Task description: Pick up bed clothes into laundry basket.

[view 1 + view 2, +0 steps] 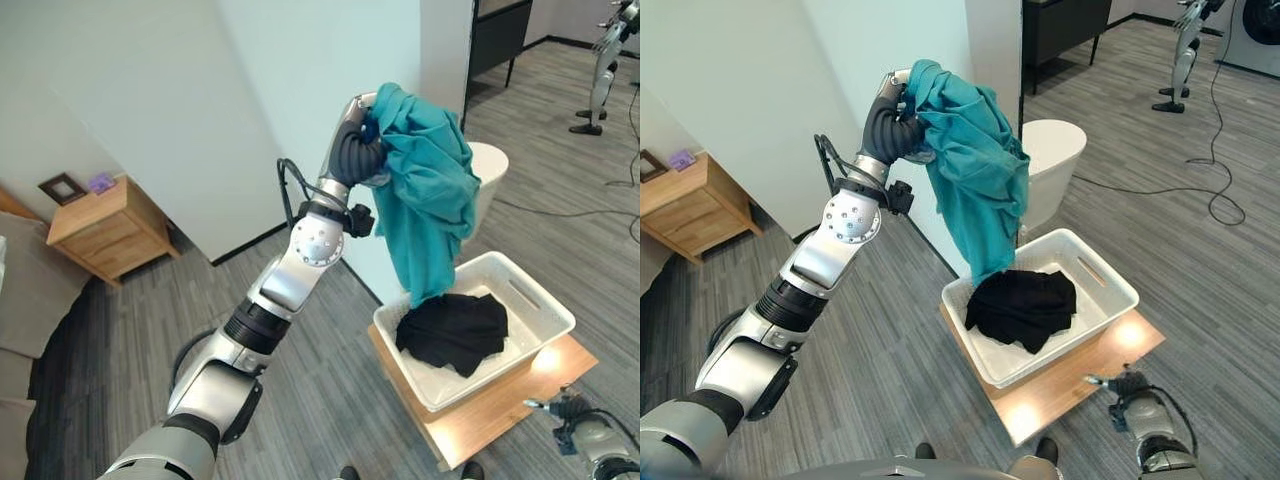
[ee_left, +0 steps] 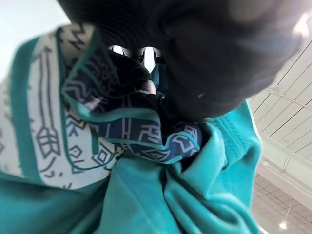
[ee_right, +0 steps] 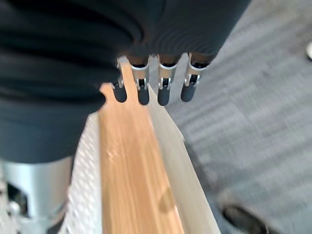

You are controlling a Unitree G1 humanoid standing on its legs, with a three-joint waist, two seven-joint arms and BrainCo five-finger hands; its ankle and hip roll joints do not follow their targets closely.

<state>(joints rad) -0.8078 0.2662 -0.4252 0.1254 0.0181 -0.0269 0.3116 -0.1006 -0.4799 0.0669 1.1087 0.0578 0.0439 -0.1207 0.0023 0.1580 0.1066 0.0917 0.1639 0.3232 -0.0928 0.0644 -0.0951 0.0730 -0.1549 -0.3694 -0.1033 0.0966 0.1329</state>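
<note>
Holding my left hand [image 1: 360, 145] high above the floor, I am clutching a teal garment [image 1: 425, 195] in curled fingers; the cloth is bunching over the hand at the top and hanging down in long folds, and its lower end is dipping into the white laundry basket [image 1: 545, 315]; in the left wrist view the garment [image 2: 195, 195] is showing a patterned white-and-navy inner band pressed right against my dark cover, with silver fingers [image 2: 146, 53] peeking out above it.

Inside the basket a black garment [image 1: 455, 330] is lying crumpled, sitting toward the end nearest the hanging teal cloth and touching it; the basket is resting on a low wooden platform [image 1: 500, 405], whose bare edge is showing along the near side.

My right hand [image 1: 1125, 385] is hanging low beside the platform's near corner, holding nothing; in the right wrist view its fingers [image 3: 163, 92] are pointing downward in a relaxed, fairly straight row just over the platform's [image 3: 126, 170] edge, with the basket's [image 3: 85, 185] white rim alongside.

A wooden nightstand [image 1: 100, 230] is standing against the white wall, well apart from the basket; a white rounded object [image 1: 1055, 160] is sitting behind the teal cloth.
</note>
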